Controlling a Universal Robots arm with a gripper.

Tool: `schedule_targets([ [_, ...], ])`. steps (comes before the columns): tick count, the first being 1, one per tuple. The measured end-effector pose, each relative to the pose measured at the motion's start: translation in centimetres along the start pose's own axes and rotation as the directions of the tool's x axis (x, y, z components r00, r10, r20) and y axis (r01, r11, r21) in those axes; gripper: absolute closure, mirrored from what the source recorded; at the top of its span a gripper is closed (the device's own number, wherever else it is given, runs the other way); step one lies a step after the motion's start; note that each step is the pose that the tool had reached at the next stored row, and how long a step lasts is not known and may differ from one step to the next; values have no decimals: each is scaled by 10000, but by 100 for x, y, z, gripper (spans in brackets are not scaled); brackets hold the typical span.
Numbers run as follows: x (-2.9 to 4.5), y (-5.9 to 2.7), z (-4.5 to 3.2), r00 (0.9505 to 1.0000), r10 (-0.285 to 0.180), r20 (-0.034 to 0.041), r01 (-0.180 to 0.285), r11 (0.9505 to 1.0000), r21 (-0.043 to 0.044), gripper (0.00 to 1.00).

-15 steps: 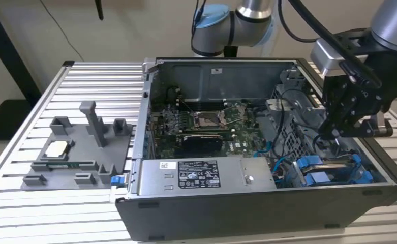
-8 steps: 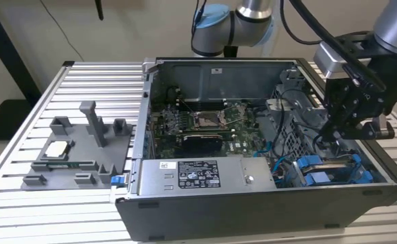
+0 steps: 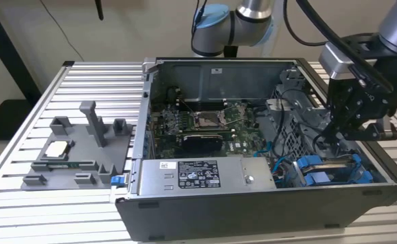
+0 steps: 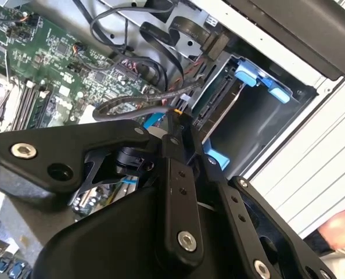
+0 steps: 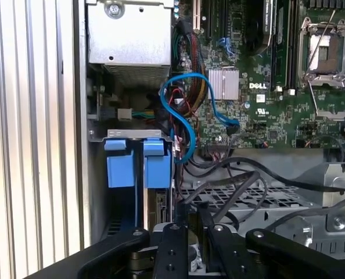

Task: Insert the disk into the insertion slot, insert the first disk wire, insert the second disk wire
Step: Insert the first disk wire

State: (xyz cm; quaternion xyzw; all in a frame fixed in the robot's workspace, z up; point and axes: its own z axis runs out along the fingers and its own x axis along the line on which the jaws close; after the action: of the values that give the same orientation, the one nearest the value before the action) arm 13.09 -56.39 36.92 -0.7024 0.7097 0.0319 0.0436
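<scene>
The disk [image 3: 324, 170] sits inside the insertion slot [image 3: 369, 163] at the case's front corner on the exterior view's right, with its blue carrier tabs [image 5: 132, 164] showing. In the second wrist view the disk's edge [image 4: 219, 103] stands upright between the blue tabs [image 4: 258, 77]. My gripper [image 3: 325, 138] hangs just above the disk's inner end. Its fingers meet at the tips [image 4: 175, 119] around the plug of a black disk wire [image 4: 126, 108], close to the disk's connector edge. In the first wrist view the gripper [image 5: 193, 220] is beside the blue tabs.
The open computer case [image 3: 184, 213] lies on a slatted metal table [image 3: 83, 76]. Inside are a motherboard [image 3: 205, 122], a silver power supply [image 3: 205, 175], a blue cable [image 5: 184, 116] and loose black cables [image 5: 242, 180]. A grey fixture [image 3: 76, 152] stands on the exterior view's left.
</scene>
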Motion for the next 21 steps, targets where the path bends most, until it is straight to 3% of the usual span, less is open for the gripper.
schedule_targets([
  [5,5,-30,20,10000,0,-52,0,10000,-4,81],
  [14,6,-43,34,10000,-1,-61,1,10000,-4,81],
  [21,10,-58,59,9999,-1,-115,1,10000,-3,81],
])
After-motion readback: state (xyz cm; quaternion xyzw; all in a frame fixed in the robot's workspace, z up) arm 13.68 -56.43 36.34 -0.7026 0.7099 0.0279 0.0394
